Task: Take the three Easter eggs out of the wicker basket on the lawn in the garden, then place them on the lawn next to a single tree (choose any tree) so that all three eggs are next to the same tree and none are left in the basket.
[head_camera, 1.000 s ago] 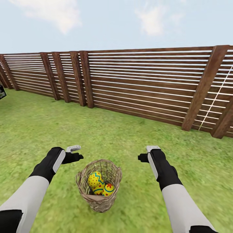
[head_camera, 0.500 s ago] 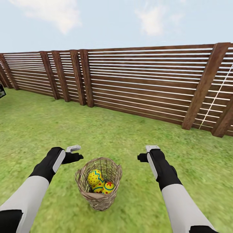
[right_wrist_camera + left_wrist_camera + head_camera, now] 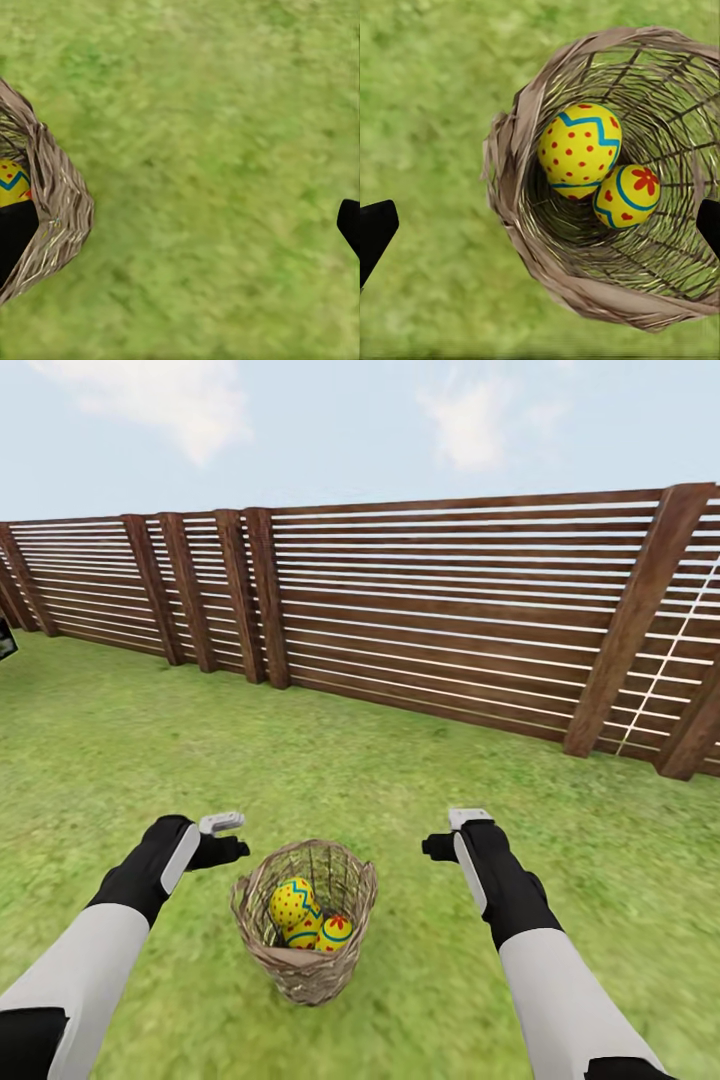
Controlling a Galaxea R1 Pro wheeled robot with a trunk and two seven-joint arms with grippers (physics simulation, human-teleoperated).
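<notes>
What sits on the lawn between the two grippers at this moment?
In the head view, the wicker basket stands on the lawn between the left gripper and right gripper, slightly nearer the robot, with Easter eggs inside.

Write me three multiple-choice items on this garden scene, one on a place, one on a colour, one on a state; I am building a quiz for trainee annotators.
1. Where does the wicker basket stand?
A. On the lawn, between the two arms
B. Against the fence
C. On a paved patio

2. What is the base colour of the Easter eggs?
A. White
B. Yellow
C. Green

3. What is the state of the left gripper?
A. Shut on an egg
B. Shut on the basket rim
C. Open, holding nothing

Answers:
1. A: the head view shows the basket on grass, between the arms and well short of the wooden fence.
2. B: the left wrist view shows yellow shells with blue lines and red marks.
3. C: the left wrist view shows its fingertips wide apart above the basket, with the eggs lying inside.
</notes>
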